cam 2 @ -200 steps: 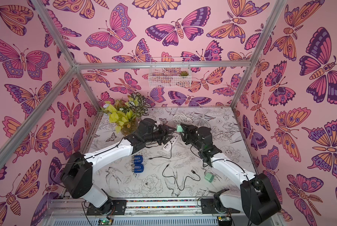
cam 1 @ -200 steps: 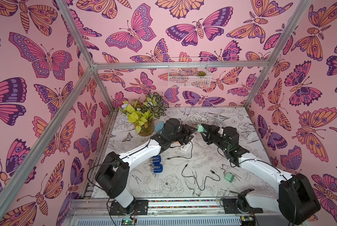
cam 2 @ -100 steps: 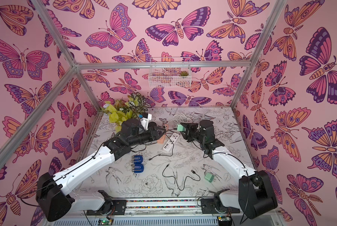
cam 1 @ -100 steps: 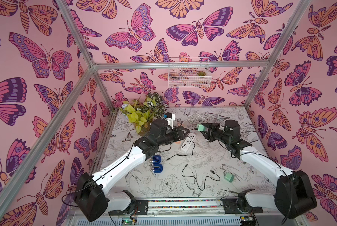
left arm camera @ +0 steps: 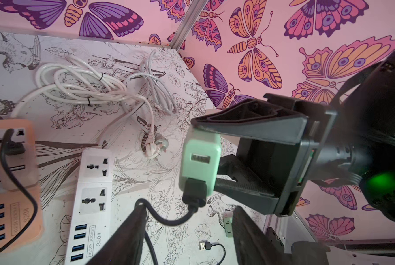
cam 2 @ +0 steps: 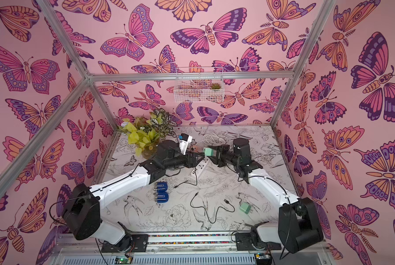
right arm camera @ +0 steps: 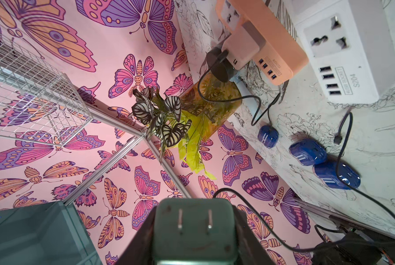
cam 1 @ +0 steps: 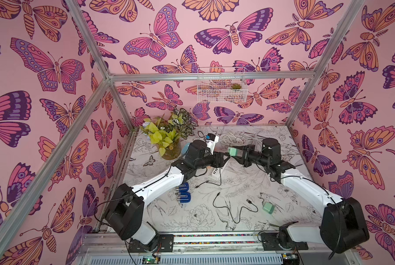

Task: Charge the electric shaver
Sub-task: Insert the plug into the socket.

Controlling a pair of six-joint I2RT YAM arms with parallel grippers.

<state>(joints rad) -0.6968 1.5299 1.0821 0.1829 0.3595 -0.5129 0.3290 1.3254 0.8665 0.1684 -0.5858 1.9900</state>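
Adapter [left arm camera: 201, 146], light and rigid, sits clamped in right end effector [left arm camera: 204, 154]; left end effector [left arm camera: 189, 218], fingers apart, should pinch the stiff plug [left arm camera: 194, 193], not limp cable [left arm camera: 169, 221].

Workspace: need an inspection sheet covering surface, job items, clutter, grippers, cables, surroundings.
Surface: table with a sketch-print cover.
Job's things: green adapter held off the table, one USB port free; white power strip and orange power strip side by side; shaver not identified for certain.
Clutter: second green adapter; blue rounded units, kind unclear.
Grippers: right gripper shut on green adapter; left gripper open.
Cables: black USB cable plugged into the held adapter, passing between the left fingers; loose black cable; bundled white cord.
Surroundings: potted plant; wire basket on the wall.
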